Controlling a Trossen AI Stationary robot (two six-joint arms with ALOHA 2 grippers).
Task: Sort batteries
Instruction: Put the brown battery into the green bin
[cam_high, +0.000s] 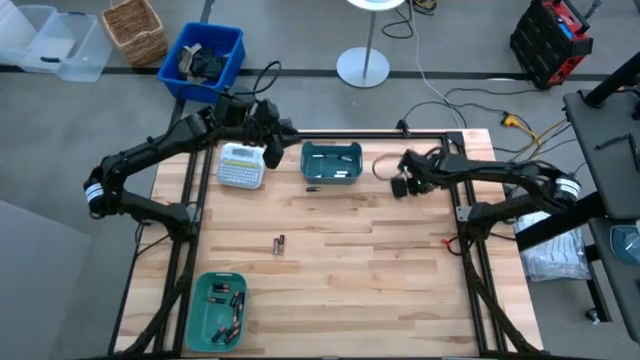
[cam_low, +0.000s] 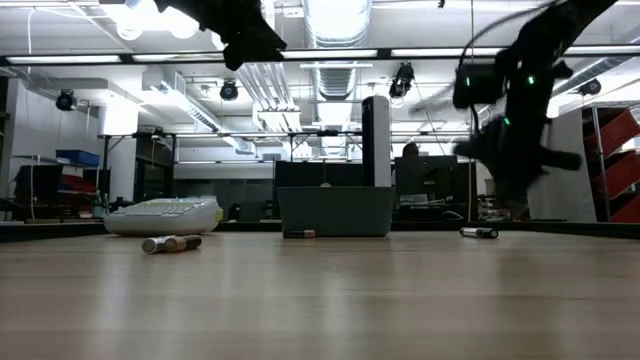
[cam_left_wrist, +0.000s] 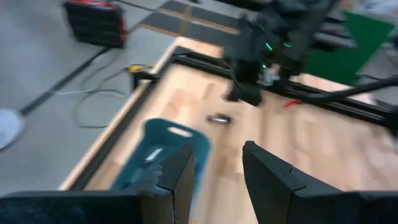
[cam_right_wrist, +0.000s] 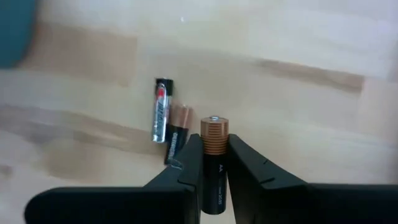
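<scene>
Bright ceiling strip lights (cam_low: 340, 20) glare overhead; left wrist view motion-blurred

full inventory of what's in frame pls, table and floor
Teal bins: 2; far bin at far centre, near bin at near-left corner; both hold batteries, count unclear.
Loose batteries: 5 seen; mid-table pair, single battery before far bin, second pair under right gripper.
Label-maker: 1, white, left of far bin.
Floor: blue crate, wicker basket, clear tub, red-black toolbox.
Left gripper: open, raised beside far bin.
Right gripper: shut on AA battery.
</scene>
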